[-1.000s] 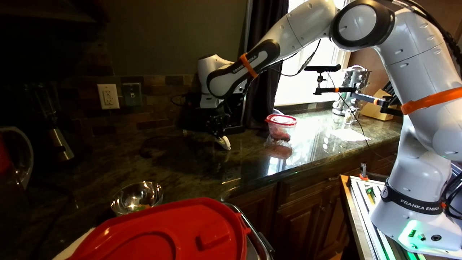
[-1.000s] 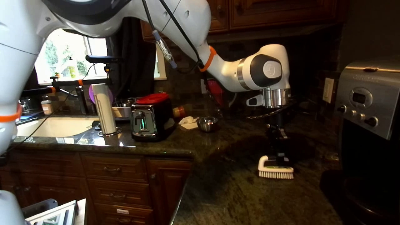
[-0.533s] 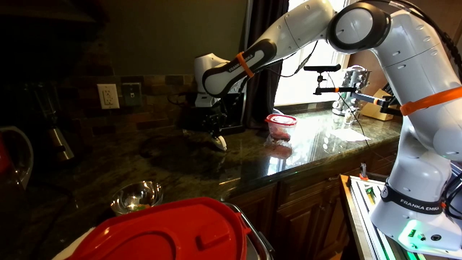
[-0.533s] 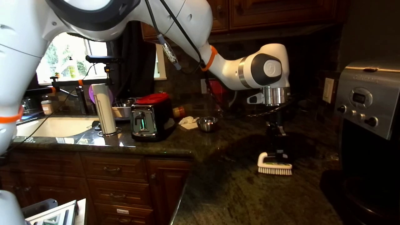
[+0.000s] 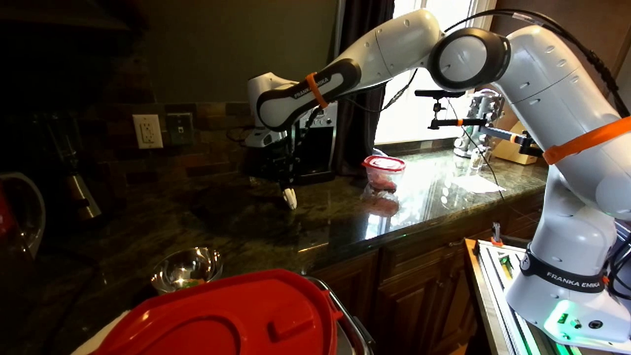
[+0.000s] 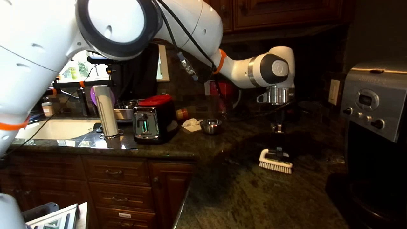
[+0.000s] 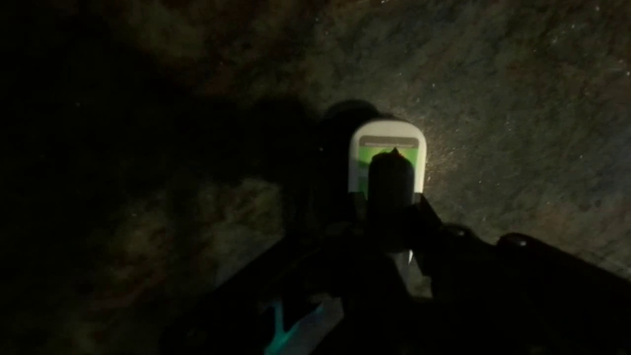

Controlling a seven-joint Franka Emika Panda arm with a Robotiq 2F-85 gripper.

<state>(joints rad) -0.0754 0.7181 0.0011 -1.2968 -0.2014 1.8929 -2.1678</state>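
Note:
A scrub brush with a white frame, pale bristles facing down and a dark grip shows in an exterior view (image 6: 275, 164). My gripper (image 6: 279, 150) comes from above and is shut on the brush's handle. In the wrist view the brush (image 7: 387, 129) has a green label, partly covered by its dark grip, and the gripper (image 7: 390, 199) has a finger on either side of that grip. The brush (image 5: 290, 198) hangs tilted low over the dark stone counter in an exterior view; whether the bristles touch the stone, I cannot tell. Deep shadow hides much of the fingers.
A coffee maker (image 6: 375, 98) stands close by on the counter. Farther off are a steel bowl (image 6: 210, 126), a toaster (image 6: 152, 122) with a red lid (image 6: 155, 100) on it, and a red-lidded container (image 5: 384, 172). The counter's front edge (image 6: 187, 194) borders the drawers.
Gripper and brush have moved together along the counter, away from the camera beside the coffee maker and toward the bowl's side. The brush has turned slightly. The grip looks unchanged.

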